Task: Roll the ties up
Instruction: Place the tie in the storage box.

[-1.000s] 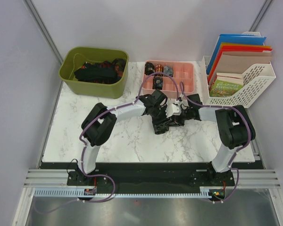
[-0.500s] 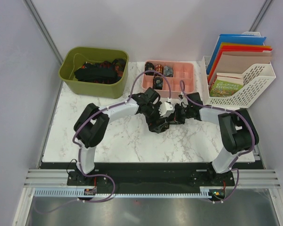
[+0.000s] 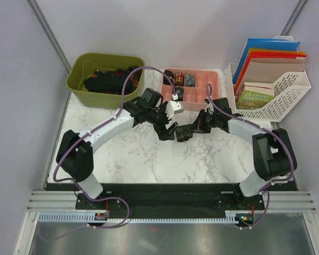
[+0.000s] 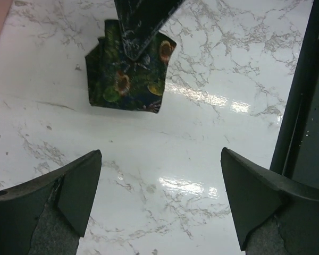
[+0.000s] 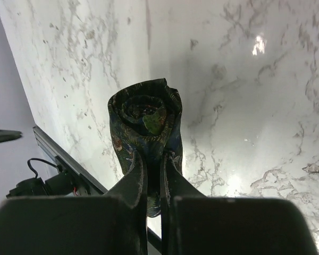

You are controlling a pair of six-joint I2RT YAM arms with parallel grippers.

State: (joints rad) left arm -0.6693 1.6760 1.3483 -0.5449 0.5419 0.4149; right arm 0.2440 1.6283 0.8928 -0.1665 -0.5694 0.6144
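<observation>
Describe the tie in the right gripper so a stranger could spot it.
Above the marble table, just in front of the pink tray, the right gripper pinches a tie wound into a coil. It alone is outside a container: the rolls sit in the tray, the loose ties in the green bin.
</observation>
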